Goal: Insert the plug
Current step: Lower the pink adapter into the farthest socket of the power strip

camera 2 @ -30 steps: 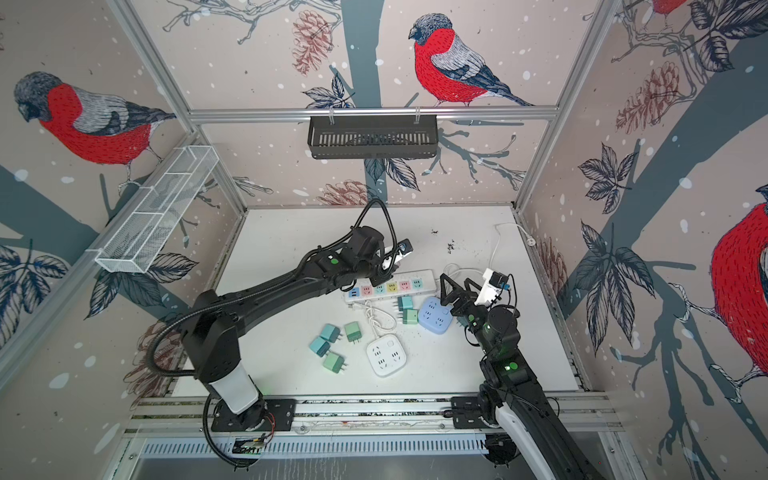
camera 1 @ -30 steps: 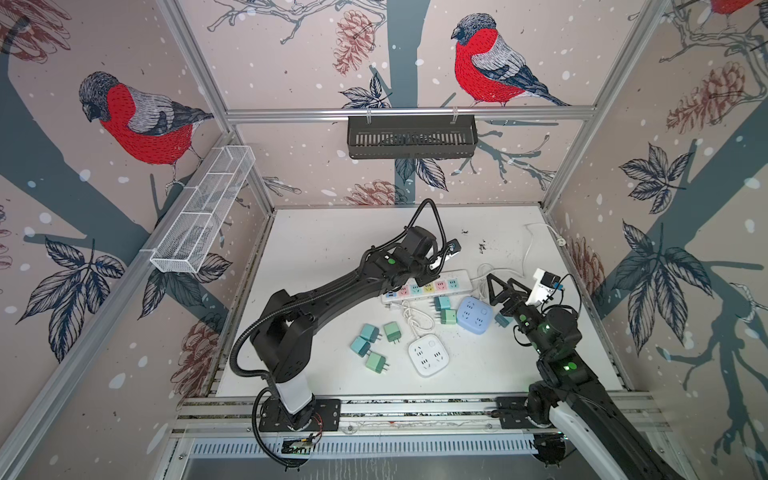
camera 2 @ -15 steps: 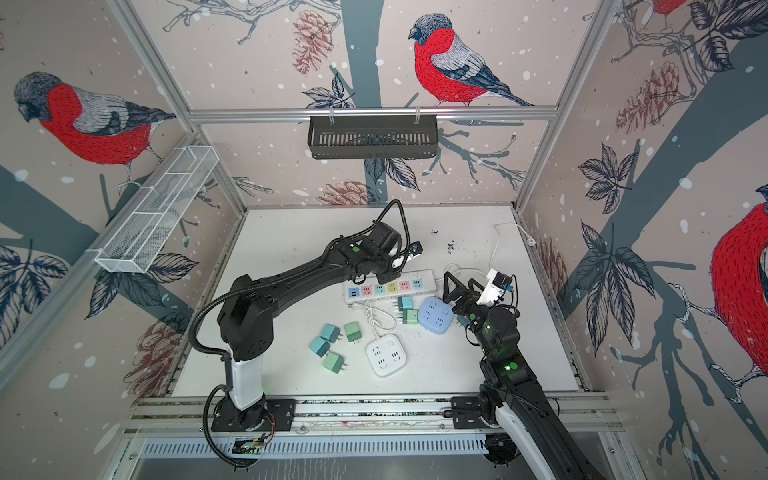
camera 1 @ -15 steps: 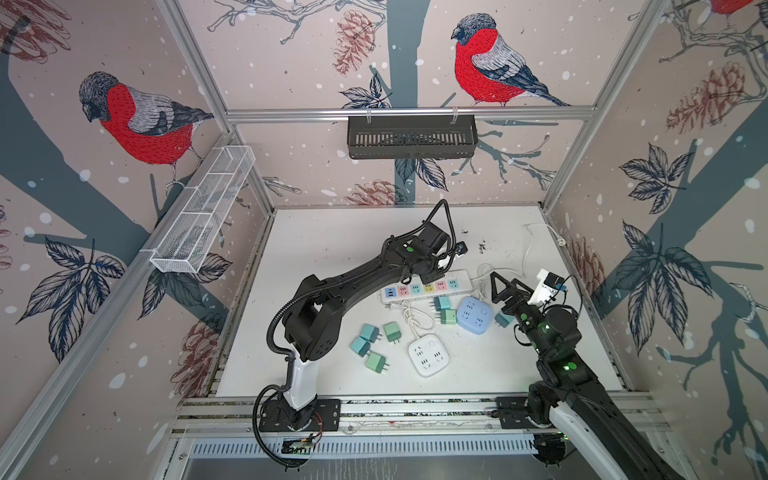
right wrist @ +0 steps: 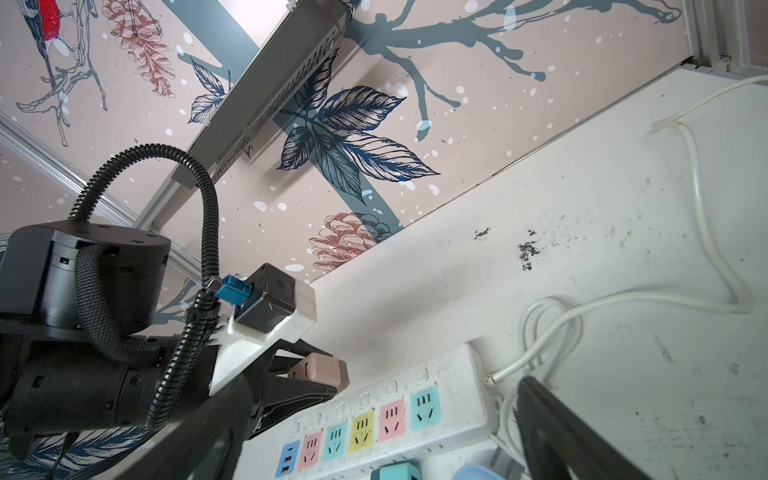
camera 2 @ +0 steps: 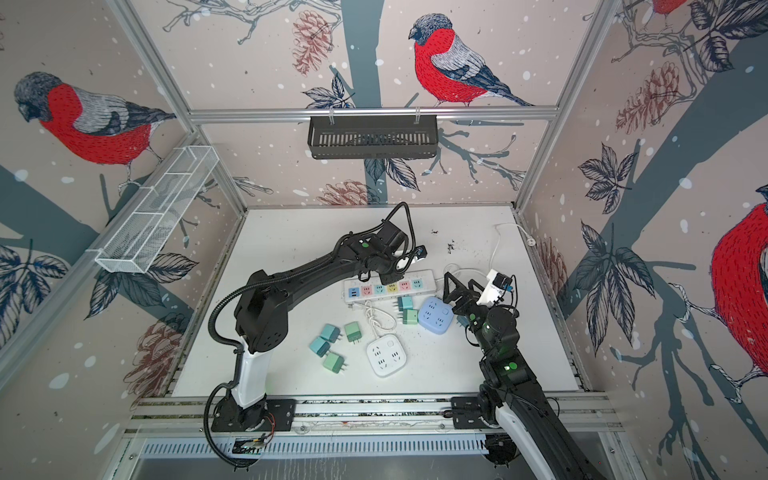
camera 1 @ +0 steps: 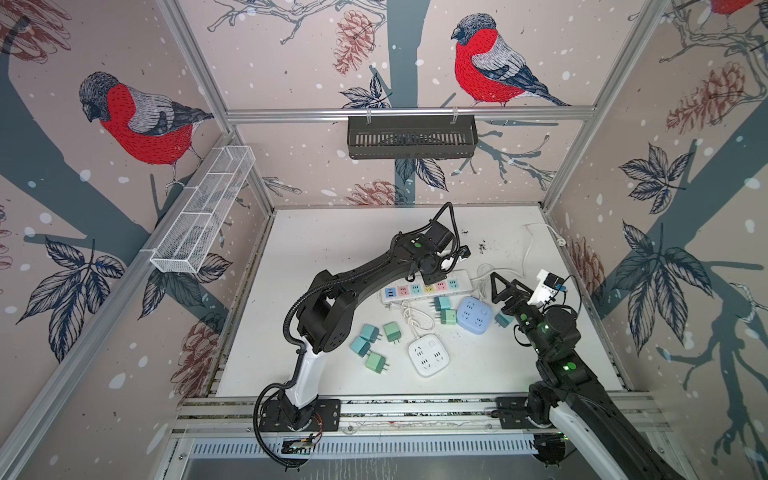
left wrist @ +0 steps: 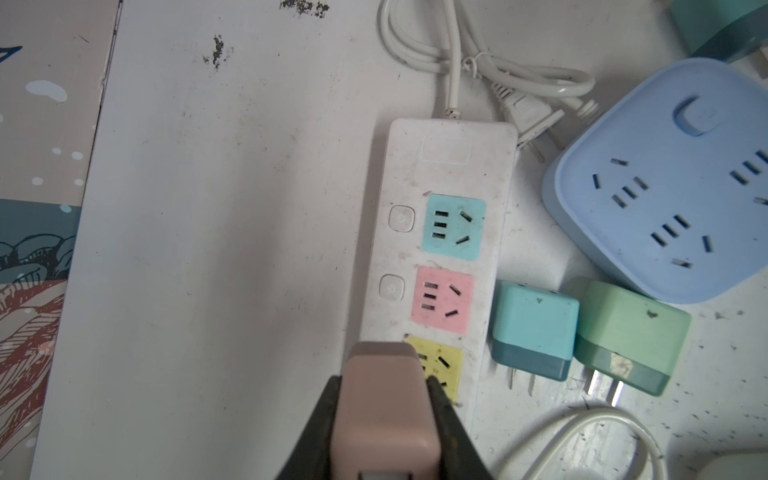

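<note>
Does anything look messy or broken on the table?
Nothing looks broken. The white table has black scuff marks toward its back, and the power strip looks grimy. A green plug lying near it has a pale scrap stuck on.

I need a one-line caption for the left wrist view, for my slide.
Left gripper holds a dusty-pink cube-shaped plug near the yellow socket of the long white plastic power strip.

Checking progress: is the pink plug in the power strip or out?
Out. The left hand holds the pink plug above the power strip, by its yellow socket, clear of the surface.
</note>
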Robot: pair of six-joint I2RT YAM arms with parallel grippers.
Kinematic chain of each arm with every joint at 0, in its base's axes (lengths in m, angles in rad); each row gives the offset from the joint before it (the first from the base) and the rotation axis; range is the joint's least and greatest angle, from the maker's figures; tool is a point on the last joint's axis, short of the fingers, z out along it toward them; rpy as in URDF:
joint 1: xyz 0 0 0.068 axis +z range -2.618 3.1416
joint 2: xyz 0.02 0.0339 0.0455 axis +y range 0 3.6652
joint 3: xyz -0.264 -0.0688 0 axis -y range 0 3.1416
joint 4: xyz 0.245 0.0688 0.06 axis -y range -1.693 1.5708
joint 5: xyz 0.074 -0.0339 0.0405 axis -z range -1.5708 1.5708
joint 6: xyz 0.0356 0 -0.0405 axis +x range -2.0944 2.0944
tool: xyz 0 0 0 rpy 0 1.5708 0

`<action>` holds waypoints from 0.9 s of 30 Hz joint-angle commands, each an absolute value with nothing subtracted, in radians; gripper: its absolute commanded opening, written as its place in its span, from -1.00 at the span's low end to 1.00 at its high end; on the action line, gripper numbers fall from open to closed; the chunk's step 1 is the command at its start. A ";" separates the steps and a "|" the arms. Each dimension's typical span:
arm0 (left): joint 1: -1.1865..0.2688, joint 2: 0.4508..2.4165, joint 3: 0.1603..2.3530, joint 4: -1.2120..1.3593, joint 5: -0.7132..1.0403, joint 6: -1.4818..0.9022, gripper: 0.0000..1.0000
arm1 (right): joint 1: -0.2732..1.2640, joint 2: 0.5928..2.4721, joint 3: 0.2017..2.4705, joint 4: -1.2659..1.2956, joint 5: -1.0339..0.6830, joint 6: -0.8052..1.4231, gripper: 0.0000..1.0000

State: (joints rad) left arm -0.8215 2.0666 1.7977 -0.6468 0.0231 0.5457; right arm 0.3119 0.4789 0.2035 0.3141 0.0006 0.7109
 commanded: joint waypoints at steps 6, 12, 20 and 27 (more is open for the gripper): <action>-0.839 2.128 1.886 -0.716 0.113 0.572 -1.00 | 0.312 0.480 0.202 0.330 0.014 0.724 0.99; -0.848 2.231 2.013 -0.782 0.125 0.560 -1.00 | 0.312 0.482 0.202 0.328 0.020 0.730 0.99; -0.854 2.317 2.114 -0.822 0.154 0.560 -1.00 | 0.313 0.482 0.201 0.329 0.023 0.731 0.99; -0.857 2.351 2.146 -0.825 0.177 0.573 -1.00 | 0.312 0.484 0.199 0.329 0.023 0.732 0.99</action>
State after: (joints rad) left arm -0.8562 2.3402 2.1326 -0.8009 0.1532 0.5560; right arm 0.3119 0.4839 0.2016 0.3141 0.0170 0.7300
